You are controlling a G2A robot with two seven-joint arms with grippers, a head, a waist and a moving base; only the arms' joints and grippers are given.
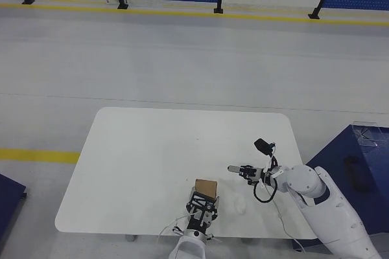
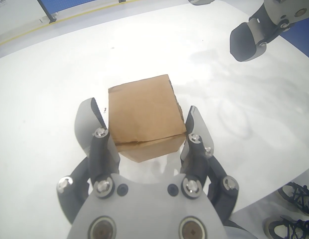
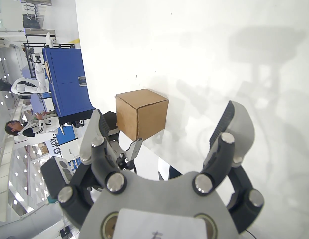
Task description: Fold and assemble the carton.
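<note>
White desk (image 1: 149, 149) sits in the middle of the top view, with pale grey floor all around it. Closest to us, at the lower edge of the desk, is the left gripper (image 1: 204, 201). Its two fingers are on both sides of the carton (image 2: 144, 110) and look pressed against it, so it is holding the carton.

The carton is a small brown box. In the top view it is just above the left gripper, well in from the lower edge of the desk. All its sides look folded up and its top is shut, so I cannot see if anything is inside. One side has a thin line where two flaps meet.

A bit farther up and to the right in the top view hangs the right gripper (image 1: 233, 169). Its fingers are wide apart with nothing in them. It is near the carton but not touching it.

Here is what I think could go wrong. The carton is well in from the edge, but a big push could knock it off the desk. A hard squeeze could dent its soft sides. If the right gripper bumps the side with the line, the flaps could pop open.
</note>
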